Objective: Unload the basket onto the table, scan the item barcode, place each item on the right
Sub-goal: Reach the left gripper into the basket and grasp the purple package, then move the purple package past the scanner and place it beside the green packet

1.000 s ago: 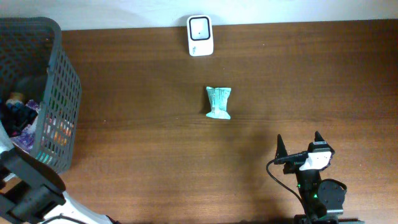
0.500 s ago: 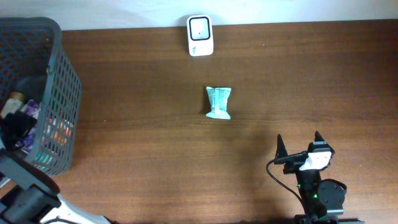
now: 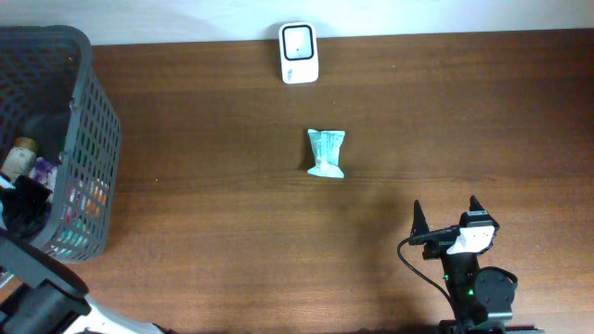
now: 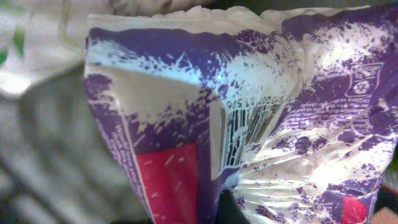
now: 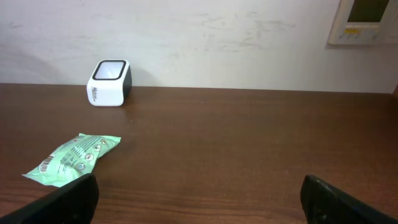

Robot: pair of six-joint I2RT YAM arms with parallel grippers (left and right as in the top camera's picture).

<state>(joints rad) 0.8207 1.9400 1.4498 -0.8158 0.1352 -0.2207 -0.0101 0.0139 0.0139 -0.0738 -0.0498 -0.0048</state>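
Note:
My left gripper is down inside the grey basket at the table's left edge. The left wrist view is filled by a crinkled purple, white and red packet with a barcode facing the camera. The left gripper is shut on this packet's lower edge, with one dark fingertip showing. The white scanner stands at the back middle of the table. My right gripper rests open near the front right, holding nothing.
A green packet lies flat mid-table, in front of the scanner and left of the right gripper's fingers. The basket holds several other items, among them a brown-capped bottle. A wall runs behind the table.
The left gripper has gone from open to shut inside the basket, and the left arm has moved down into it. The right arm has not moved.

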